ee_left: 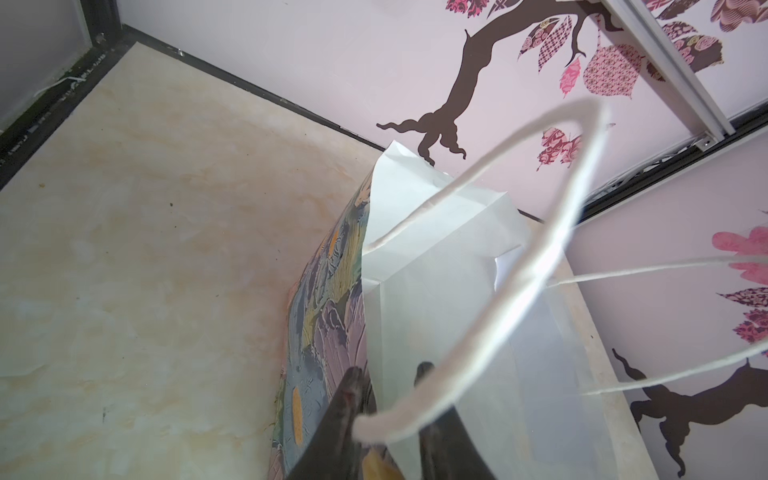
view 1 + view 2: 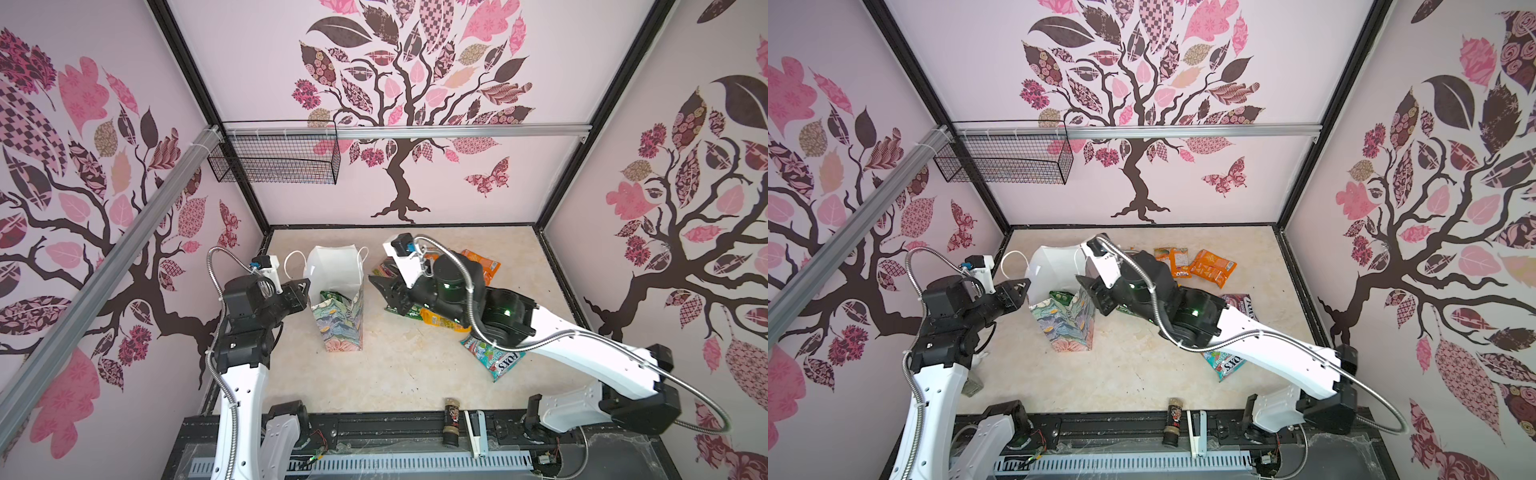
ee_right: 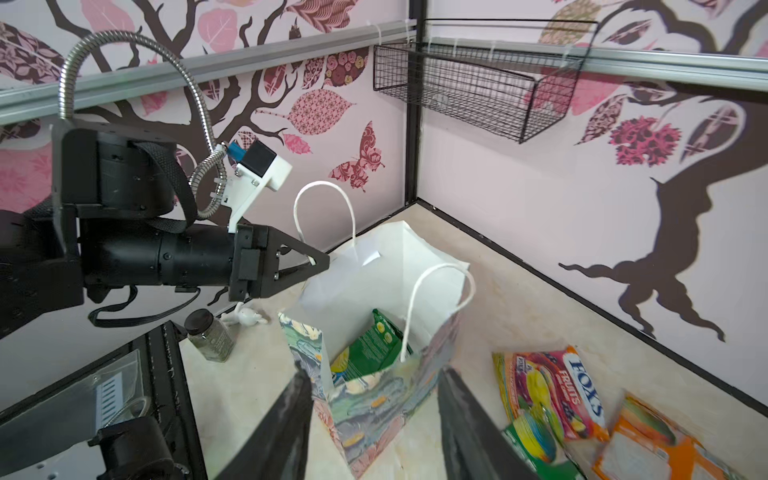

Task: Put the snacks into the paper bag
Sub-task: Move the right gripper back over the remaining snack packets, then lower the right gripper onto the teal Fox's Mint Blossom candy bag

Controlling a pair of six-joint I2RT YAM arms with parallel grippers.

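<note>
The paper bag point(image 2: 338, 328) stands upright left of the table's middle, mouth open and white inside point(image 3: 399, 266). A green snack packet point(image 3: 368, 349) stands inside it. My left gripper point(image 1: 388, 372) is at the bag's left rim point(image 2: 307, 286), jaws slightly parted, one finger outside the wall and one inside; a cord handle point(image 1: 536, 266) lies across them. My right gripper point(image 3: 374, 374) is open and empty just right of the bag point(image 2: 380, 293). Loose snacks lie to the right: orange packets point(image 2: 1212, 268), a teal FOX'S packet point(image 2: 494, 359) and a red FOX'S packet point(image 3: 552, 395). My right arm hides others.
A black wire basket point(image 2: 278, 156) hangs on the back wall at the left. A dark jar point(image 2: 451, 419) and a white stapler-like object point(image 2: 476, 432) lie at the front edge. A small jar point(image 3: 210, 334) and a white figure point(image 3: 247, 318) stand under my left arm.
</note>
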